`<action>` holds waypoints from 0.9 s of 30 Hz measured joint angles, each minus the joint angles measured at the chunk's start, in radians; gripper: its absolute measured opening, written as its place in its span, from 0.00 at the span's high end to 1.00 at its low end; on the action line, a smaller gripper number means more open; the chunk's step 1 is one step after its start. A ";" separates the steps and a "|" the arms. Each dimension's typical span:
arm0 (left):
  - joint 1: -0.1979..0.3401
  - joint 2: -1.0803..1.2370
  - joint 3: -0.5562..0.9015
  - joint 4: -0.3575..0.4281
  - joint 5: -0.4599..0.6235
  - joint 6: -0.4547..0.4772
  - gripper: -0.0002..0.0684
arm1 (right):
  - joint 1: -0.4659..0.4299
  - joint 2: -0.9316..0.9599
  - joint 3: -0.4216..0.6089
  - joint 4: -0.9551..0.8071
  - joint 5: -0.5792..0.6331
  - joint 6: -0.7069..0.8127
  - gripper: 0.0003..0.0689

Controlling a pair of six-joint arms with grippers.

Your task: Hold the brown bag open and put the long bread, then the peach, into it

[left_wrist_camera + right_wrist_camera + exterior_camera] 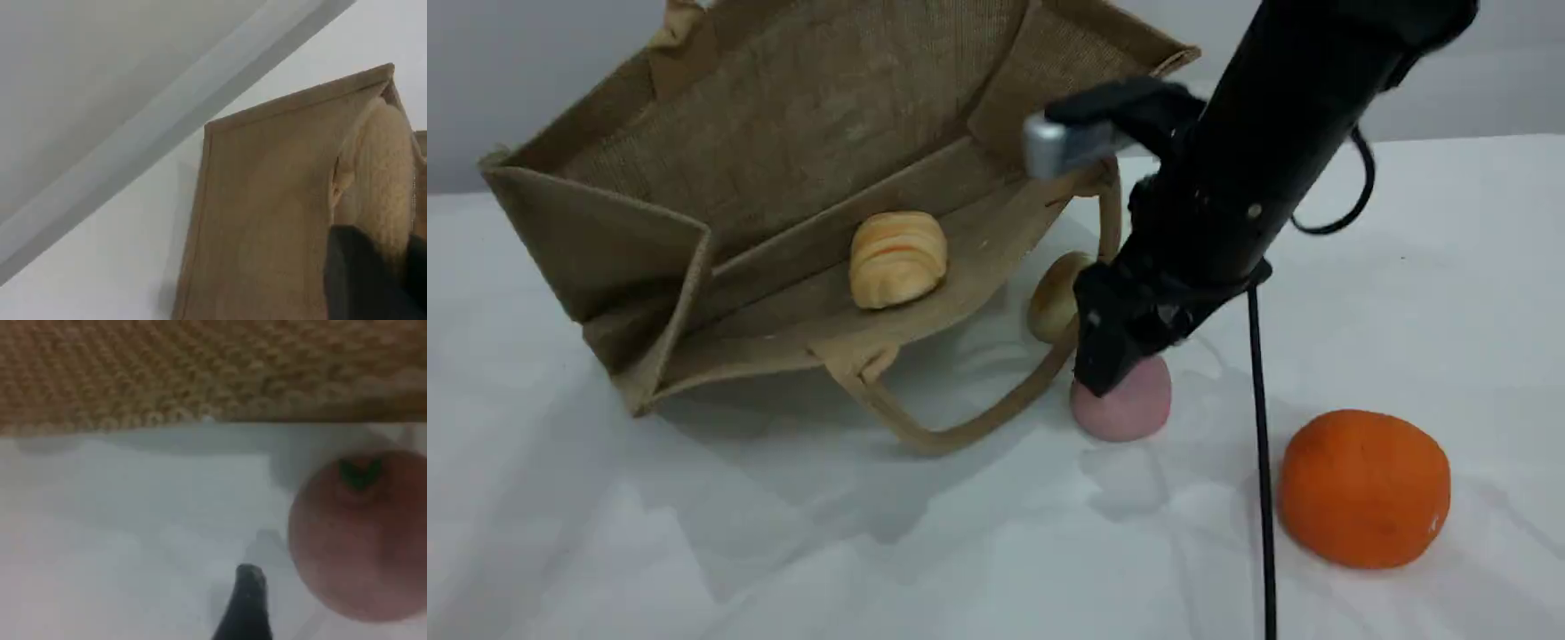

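Peach point(1129, 404) is met from above by the right gripper point(1119, 363), its jaws spread wide and clamped on nothing. Just beside it the brown bag point(783, 133) trails its lower handle point(960, 431) across the table point(694, 551), with a small beige fruit point(1054, 298) tucked behind. A black cable point(1263, 462) and an orange ball point(1365, 489) are seen further right. The bag is held tilted open by the left gripper point(363, 283), closed on the upper handle point(380, 173), with the long bread point(898, 258) inside. The peach is set on the table directly under the right gripper, one fingertip point(247, 600) just beside it.
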State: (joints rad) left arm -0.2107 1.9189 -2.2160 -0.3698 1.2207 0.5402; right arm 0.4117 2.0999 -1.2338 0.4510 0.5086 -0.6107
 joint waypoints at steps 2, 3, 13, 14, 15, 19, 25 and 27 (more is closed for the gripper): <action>0.000 0.000 0.000 0.000 0.001 0.000 0.85 | 0.006 0.019 0.000 0.000 -0.020 0.000 0.18; 0.000 0.000 0.000 0.000 0.001 0.000 0.85 | 0.007 0.031 0.000 0.002 -0.032 0.000 0.18; 0.000 0.000 0.000 0.001 0.001 0.000 0.85 | 0.007 0.069 0.000 0.032 -0.131 -0.003 0.26; 0.000 0.000 0.000 0.001 0.001 0.000 0.85 | 0.007 0.069 0.000 0.032 -0.133 -0.003 0.29; 0.000 0.000 0.000 0.001 0.001 0.000 0.85 | 0.007 0.069 0.000 0.032 -0.136 -0.003 0.33; 0.000 0.000 0.000 0.001 0.001 0.000 0.85 | 0.007 0.069 0.000 0.032 -0.149 -0.002 0.55; 0.000 0.000 0.000 0.001 0.001 -0.001 0.85 | 0.007 0.069 0.001 0.013 -0.141 0.000 0.92; 0.000 0.000 0.000 0.001 0.001 -0.002 0.85 | 0.007 0.066 0.001 0.013 -0.133 0.000 0.96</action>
State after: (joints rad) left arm -0.2107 1.9189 -2.2160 -0.3689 1.2216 0.5384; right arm 0.4192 2.1660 -1.2329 0.4644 0.3753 -0.6104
